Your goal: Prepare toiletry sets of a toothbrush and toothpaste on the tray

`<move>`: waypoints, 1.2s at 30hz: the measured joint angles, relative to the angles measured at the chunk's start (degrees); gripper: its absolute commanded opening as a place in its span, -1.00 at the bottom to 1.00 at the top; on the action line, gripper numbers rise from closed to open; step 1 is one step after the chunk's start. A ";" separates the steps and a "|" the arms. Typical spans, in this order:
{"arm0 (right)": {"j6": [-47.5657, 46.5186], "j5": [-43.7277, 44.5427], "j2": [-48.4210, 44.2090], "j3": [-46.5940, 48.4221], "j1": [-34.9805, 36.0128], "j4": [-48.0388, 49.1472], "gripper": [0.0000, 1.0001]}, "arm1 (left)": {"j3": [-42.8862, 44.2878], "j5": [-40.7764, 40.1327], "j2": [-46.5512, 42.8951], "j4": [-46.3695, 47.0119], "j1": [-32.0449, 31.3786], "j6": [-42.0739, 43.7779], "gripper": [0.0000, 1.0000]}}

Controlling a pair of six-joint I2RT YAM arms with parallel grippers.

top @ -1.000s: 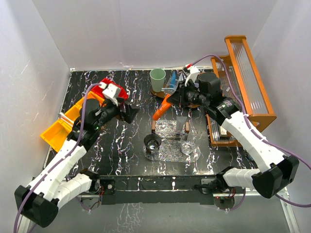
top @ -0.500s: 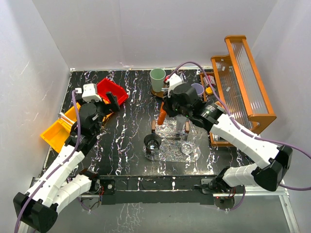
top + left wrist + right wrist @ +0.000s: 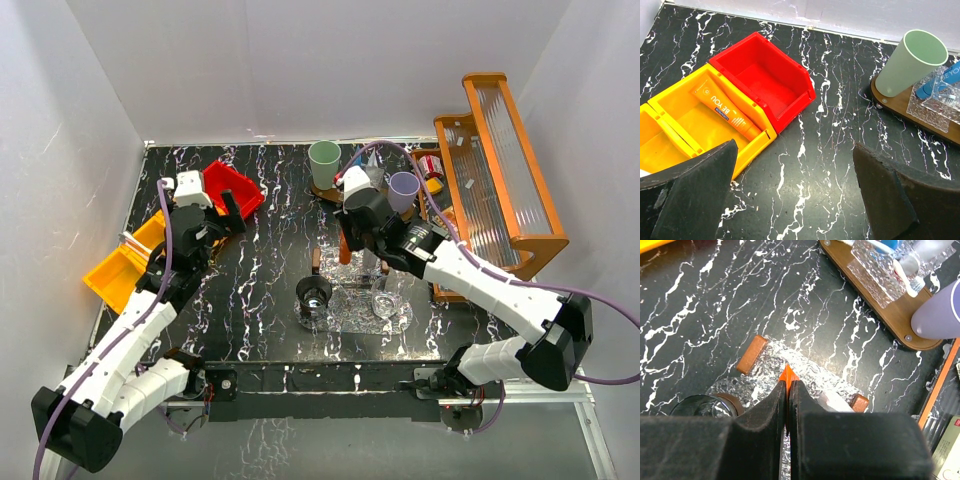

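My right gripper is shut on an orange tube, whose tip points down over the far edge of the clear glass tray. The tray holds a dark glass cup and a clear glass. A green cup and a blue tube sit on a brown wooden tray at the back. A lilac cup and a pale toothbrush are beside it. My left gripper is open and empty, next to the red bin.
A yellow bin left of the red bin holds another orange tube. An orange wooden rack stands along the right side. White walls close in the black marbled table.
My right gripper has lowered the orange tube over the clear tray. My left gripper has drawn back left toward the bins.
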 measured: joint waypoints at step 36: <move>0.83 5.16 0.35 -6.88 0.00 4.28 -1.00 | 0.00 1.97 -0.83 0.00 0.63 -0.15 0.97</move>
